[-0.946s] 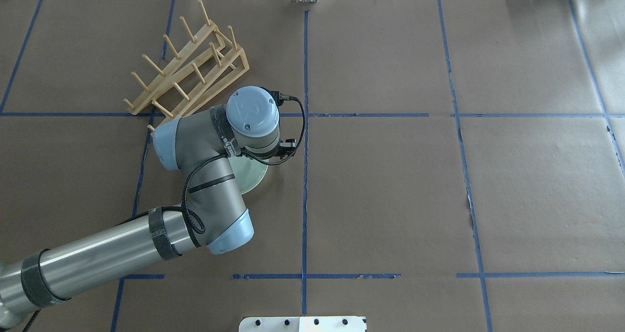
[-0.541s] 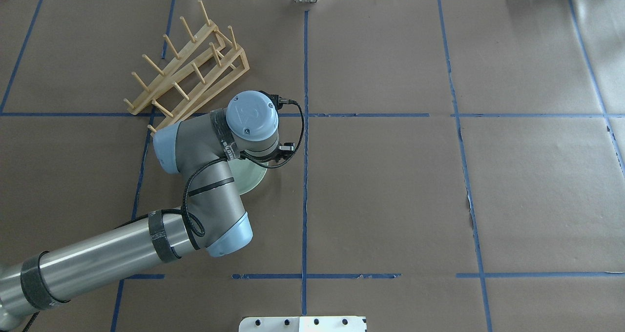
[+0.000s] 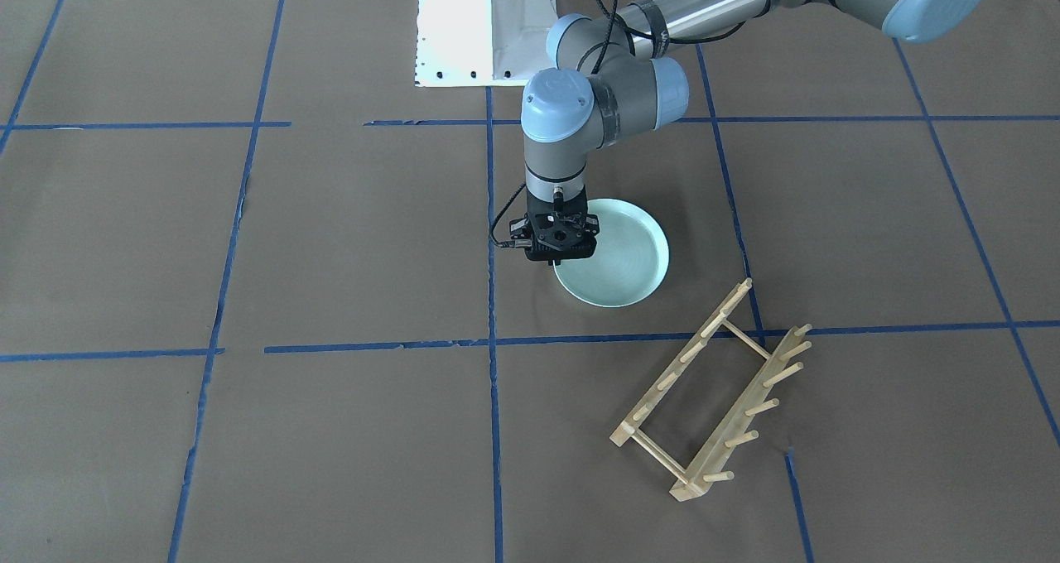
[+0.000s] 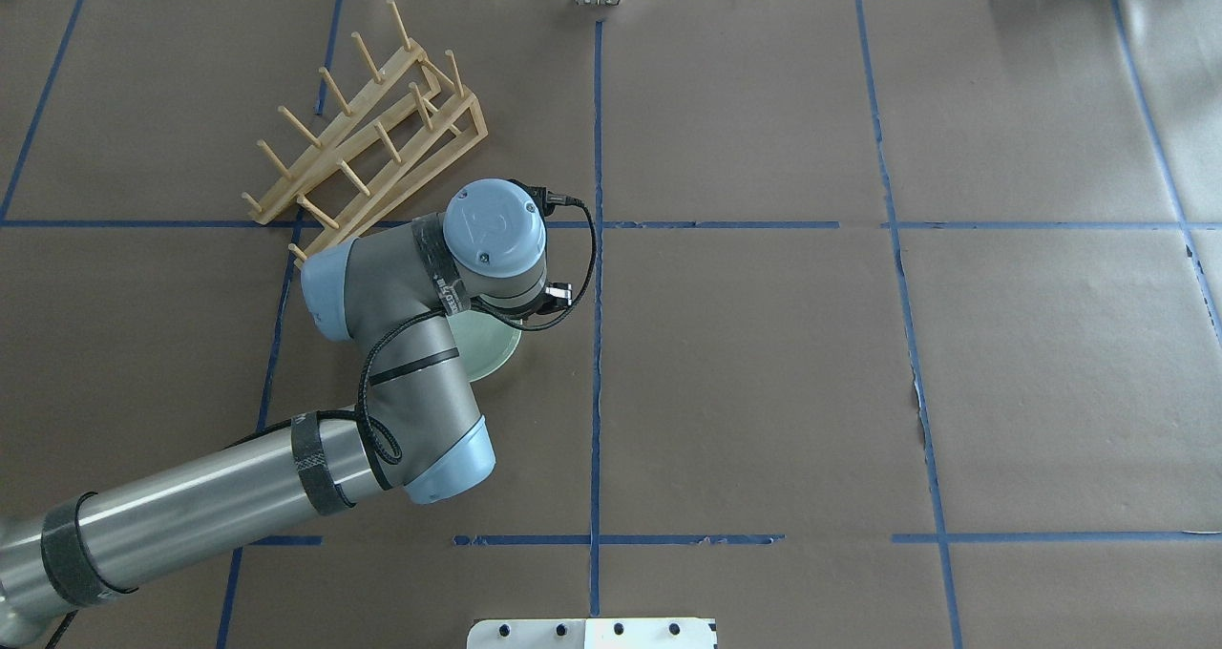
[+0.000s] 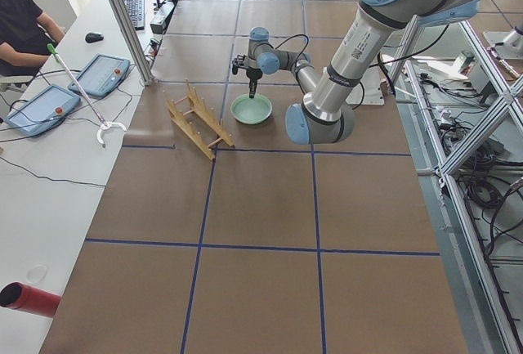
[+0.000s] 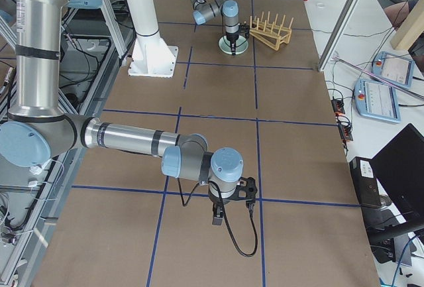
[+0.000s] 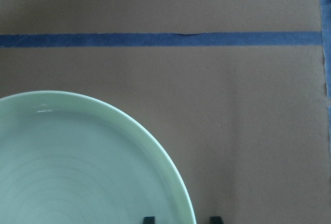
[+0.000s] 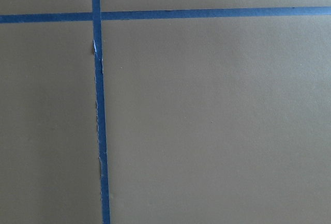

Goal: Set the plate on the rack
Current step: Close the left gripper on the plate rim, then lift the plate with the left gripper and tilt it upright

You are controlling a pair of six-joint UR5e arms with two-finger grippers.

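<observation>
The pale mint-green plate lies flat on the brown paper and also shows in the left wrist view. My left gripper points straight down over the plate's rim on the side away from the rack. In the left wrist view, the left gripper is nearly shut and still closing, one fingertip inside the rim and one outside. The wooden rack stands apart from the plate, empty, and also shows in the overhead view. My right gripper hangs over bare paper far from both; I cannot tell whether it is open or shut.
The white robot base plate sits at the table's near edge. Blue tape lines cross the paper. An operator sits past the table's far side, beside tablets. A red cylinder lies there too.
My left wrist has shifted slightly over the plate and hides a little more of it. The plate and the rack have not moved.
</observation>
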